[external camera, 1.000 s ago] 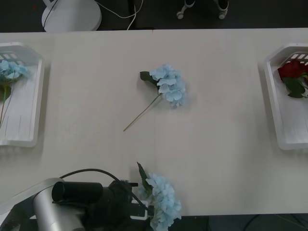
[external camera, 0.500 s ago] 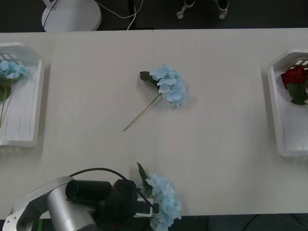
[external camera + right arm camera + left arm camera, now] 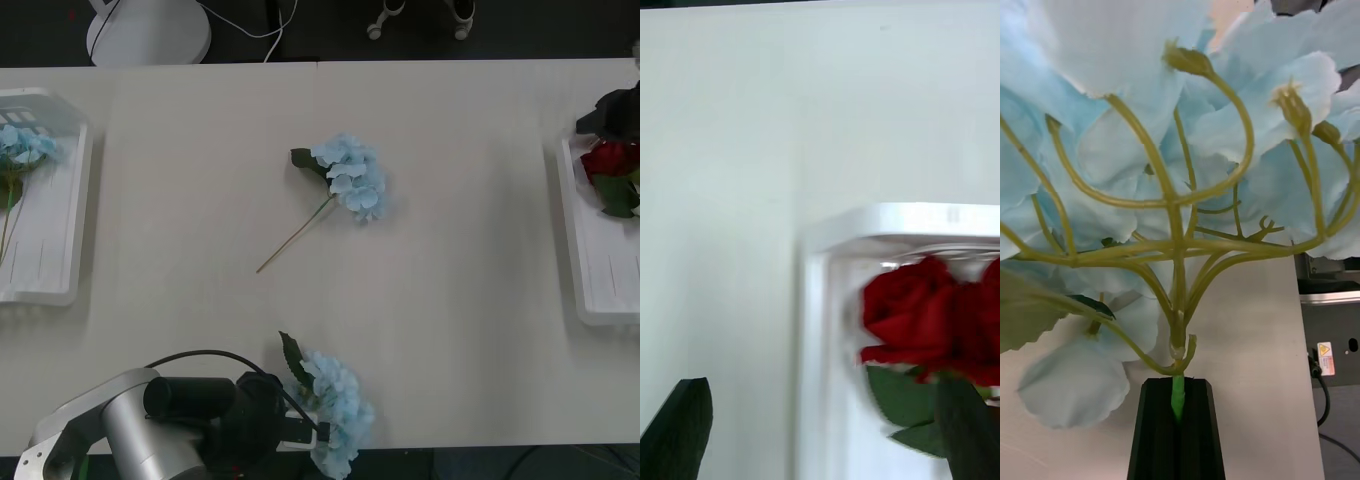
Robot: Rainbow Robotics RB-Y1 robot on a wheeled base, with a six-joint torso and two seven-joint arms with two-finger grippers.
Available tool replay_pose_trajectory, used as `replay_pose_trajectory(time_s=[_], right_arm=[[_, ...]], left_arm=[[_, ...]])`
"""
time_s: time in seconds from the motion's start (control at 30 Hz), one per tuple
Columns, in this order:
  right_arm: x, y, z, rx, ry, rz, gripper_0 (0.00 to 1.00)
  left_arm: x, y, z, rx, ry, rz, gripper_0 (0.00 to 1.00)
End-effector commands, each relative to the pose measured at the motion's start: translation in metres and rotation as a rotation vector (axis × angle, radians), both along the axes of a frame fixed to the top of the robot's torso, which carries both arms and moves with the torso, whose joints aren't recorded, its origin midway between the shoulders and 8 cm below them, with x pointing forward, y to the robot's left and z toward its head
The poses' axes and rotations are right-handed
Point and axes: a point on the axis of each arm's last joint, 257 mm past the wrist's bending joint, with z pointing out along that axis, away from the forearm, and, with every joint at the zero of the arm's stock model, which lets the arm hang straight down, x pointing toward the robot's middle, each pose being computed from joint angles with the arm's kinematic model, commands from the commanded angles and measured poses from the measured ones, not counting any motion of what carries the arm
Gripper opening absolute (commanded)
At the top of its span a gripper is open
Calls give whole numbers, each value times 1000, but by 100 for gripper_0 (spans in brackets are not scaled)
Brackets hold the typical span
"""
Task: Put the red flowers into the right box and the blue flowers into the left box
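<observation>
1. Front view: the left gripper [image 3: 318, 437] sits at the near edge of the worktop [image 3: 460, 300], carrying a blue flower cluster [image 3: 335, 410] whose bloom juts out beyond the fingers; a second blue flower [image 3: 350, 178] lies mid-worktop, its stem running from the bloom toward the near left; the left box [image 3: 45, 250], already holding one blue cluster, lies well off to the left of the held flower, so my judgement is that the coming carry goes leftward and away from the robot; the right gripper [image 3: 618, 112] hovers at the far end of the right box [image 3: 590, 270], just above the red flowers [image 3: 610, 160] lying inside it; the left arm is plainly the nearer one to both loose blue flowers.

2. Right wrist view: the right arm's black fingers [image 3: 681, 427] stand spread at the two corners with nothing between them; the red roses [image 3: 929, 319] rest within the white box rim [image 3: 865, 225], offset toward one finger rather than centred in the gap.

3. Left wrist view: the black fingers [image 3: 1157, 435] are pressed together on the green stem [image 3: 1178, 394] of the blue cluster [image 3: 1180, 127]; the stem's long axis runs straight out from the fingertips, branching into the petals.
</observation>
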Motion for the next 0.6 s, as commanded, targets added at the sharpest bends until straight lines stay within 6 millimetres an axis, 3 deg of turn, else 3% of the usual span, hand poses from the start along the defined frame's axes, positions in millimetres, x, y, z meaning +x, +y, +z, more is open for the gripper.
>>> replay_pose_trajectory(time_s=[0.03,0.2,0.27,0.4,0.47,0.6], right_arm=[[2,33,68,141,-61,-70,88],[-9,87,76,275,-42,-135,88],[-16,118,75,340,-31,-171,88],[-32,160,63,397,4,-204,88],[-43,187,53,432,28,-223,88],[-48,211,47,505,46,-262,88]], left_arm=[[15,-20,32,-88,-10,65,0],[37,-18,70,-153,-58,114,0],[50,-14,91,-195,-77,165,0],[72,-5,126,-247,-135,216,0],[91,9,149,-288,-165,283,0],[121,29,186,-373,-200,408,0]])
